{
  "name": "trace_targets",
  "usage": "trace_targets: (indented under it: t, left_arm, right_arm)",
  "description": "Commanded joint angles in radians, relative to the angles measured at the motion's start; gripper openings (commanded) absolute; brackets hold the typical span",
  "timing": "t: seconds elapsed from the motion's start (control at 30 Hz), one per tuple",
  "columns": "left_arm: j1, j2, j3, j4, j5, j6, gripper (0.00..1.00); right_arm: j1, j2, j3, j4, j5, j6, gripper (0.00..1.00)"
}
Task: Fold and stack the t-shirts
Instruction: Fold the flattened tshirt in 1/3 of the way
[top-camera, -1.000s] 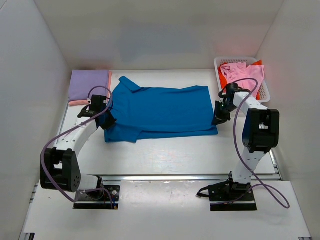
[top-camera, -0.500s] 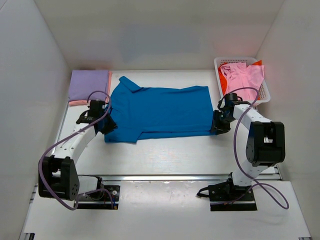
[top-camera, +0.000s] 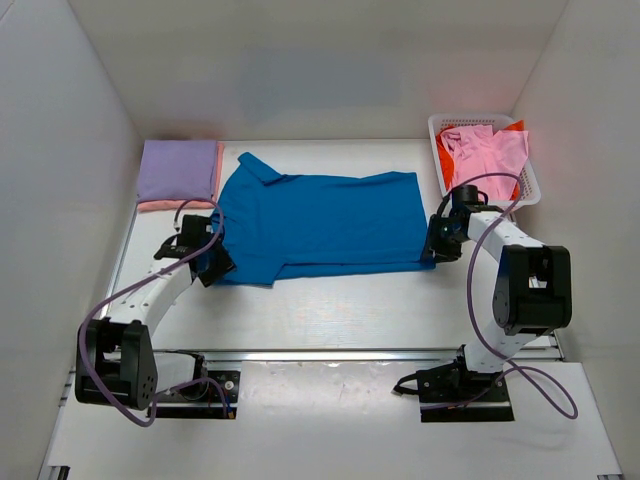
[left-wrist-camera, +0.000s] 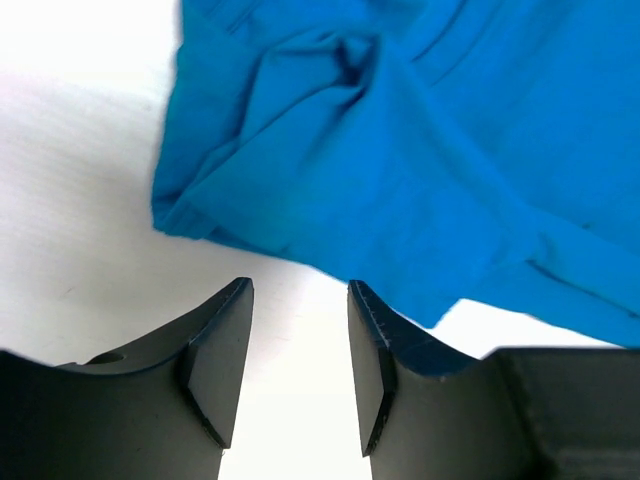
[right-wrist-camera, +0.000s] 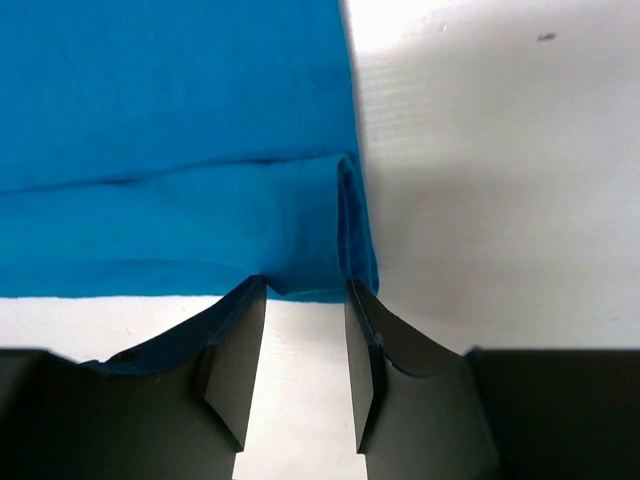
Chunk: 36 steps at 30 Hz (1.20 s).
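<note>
The blue t-shirt (top-camera: 320, 225) is soft matt cloth, creased at its sleeve; the lavender t-shirt (top-camera: 178, 170) looks like smoother cloth. The table (left-wrist-camera: 70, 200) is white, matt and faintly grained. The left gripper (left-wrist-camera: 300, 300) has dark matt plastic fingers. The basket (top-camera: 470, 118) is white plastic mesh

The left arm (top-camera: 150, 290) and right arm (top-camera: 528, 285) are being shown with white tubes and chunky black joints. A thin purple cable (top-camera: 470, 290) is being looped along each one. Flat black base plates (top-camera: 190, 392) are being seen underneath. Dark grey fingers (left-wrist-camera: 215, 370) are being shown too.
</note>
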Motion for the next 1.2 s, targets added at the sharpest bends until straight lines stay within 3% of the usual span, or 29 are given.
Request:
trace_targets:
  t: [0.0, 0.13, 0.2, 0.3, 0.9, 1.17]
  left_arm:
    - [-0.013, -0.017, -0.019, 0.013, -0.03, -0.005, 0.54]
    - [-0.024, -0.016, -0.039, 0.008, -0.029, -0.006, 0.54]
    - [-0.03, -0.005, -0.046, 0.004, -0.038, -0.008, 0.54]
    - [-0.042, -0.004, -0.055, -0.004, -0.05, -0.012, 0.55]
    - [-0.025, 0.064, -0.039, 0.083, -0.187, -0.018, 0.56]
    - [-0.022, 0.052, -0.026, 0.106, -0.201, -0.035, 0.5]
  right_arm:
    - [-0.016, -0.017, 0.0, 0.055, 0.024, 0.02, 0.36]
    - [-0.011, 0.004, 0.001, 0.067, 0.024, 0.02, 0.33]
    - [-0.013, 0.018, 0.014, 0.066, 0.015, 0.017, 0.15]
    - [-0.008, 0.02, 0.021, 0.067, 0.015, 0.02, 0.0]
    - [-0.007, -0.002, 0.006, 0.058, -0.012, 0.014, 0.0]
    - [-0.002, 0.01, -0.002, 0.067, -0.017, 0.012, 0.0]
